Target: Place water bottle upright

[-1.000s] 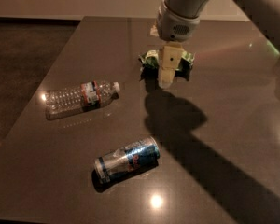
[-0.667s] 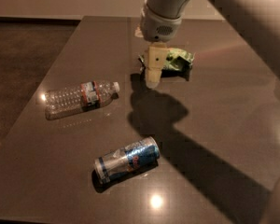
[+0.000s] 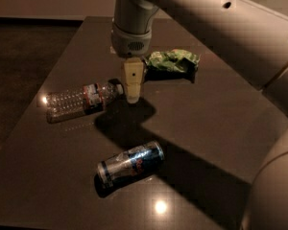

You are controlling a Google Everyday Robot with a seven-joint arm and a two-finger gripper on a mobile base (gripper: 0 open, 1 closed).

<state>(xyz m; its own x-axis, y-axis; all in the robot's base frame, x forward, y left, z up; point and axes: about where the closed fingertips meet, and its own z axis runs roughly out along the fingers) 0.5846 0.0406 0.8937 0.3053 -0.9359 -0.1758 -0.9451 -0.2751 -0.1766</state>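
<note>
My hand [image 3: 133, 97] swung across beside the white cap [image 3: 119, 87] of the clear ribbed plastic water bottle [image 3: 81, 99], which lay flat and ungrasped; whether the hand was apart or together, I couldn't tell.

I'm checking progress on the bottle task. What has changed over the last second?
The gripper moved left, away from the green bag, and is now close to the cap end of the water bottle. Nothing has been taken hold of. The water bottle lies on its side as before, and the drink can and the green bag have not moved.
</note>
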